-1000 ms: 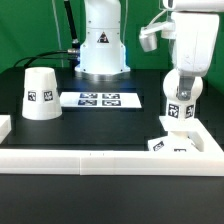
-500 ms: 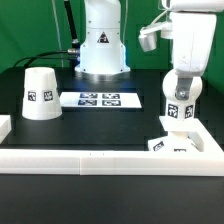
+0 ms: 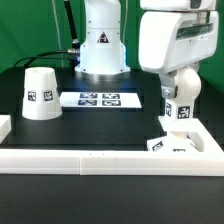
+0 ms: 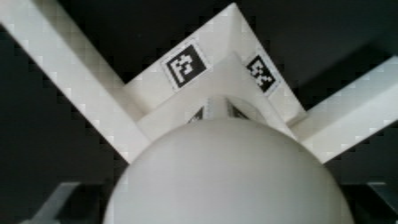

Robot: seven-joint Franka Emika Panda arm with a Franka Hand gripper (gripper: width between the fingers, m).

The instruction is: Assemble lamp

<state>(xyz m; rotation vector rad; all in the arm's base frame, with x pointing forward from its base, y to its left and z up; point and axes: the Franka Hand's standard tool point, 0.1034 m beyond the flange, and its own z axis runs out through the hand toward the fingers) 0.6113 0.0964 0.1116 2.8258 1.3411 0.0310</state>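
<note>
While the black table (image 3: 105,128) took up most of the exterior view, the next biggest thing was the white arm (image 3: 172,38), filling the 1 to 2 o'clock part of that picture and reaching down toward 3 o'clock. Its pedestal (image 3: 100,45) stood at the back of the table, around 12 o'clock.

A long white rail (image 3: 90,160) ran along the table top from 8 o'clock across to 4 o'clock, where it met a second rail in a corner.

The lamp's cone-shaped shade (image 3: 40,92) sat on the table by itself at 9 o'clock, wide end down, well apart from the other lamp parts, with two black-and-white tags (image 3: 45,96) facing the camera. Just beside it toward the centre, the marker board (image 3: 100,99) lay flat.

The square base (image 3: 172,146) was tucked into that rail corner at about 4 o'clock. In the wrist view you could see one corner of the base (image 4: 217,50) with two tags (image 4: 187,65) on it.

The bulb (image 3: 179,108) was right over the base, at roughly 3 o'clock in the exterior view, round end up under the wrist and tagged stem pointing down. From the wrist camera the bulb (image 4: 222,170) was a big white dome sitting over the middle of the base. I honestly couldn't tell whether the stem was touching the base or just above it.

The jaws looked closed around the bulb's round part, though one of the fingers was mostly hidden behind it.
</note>
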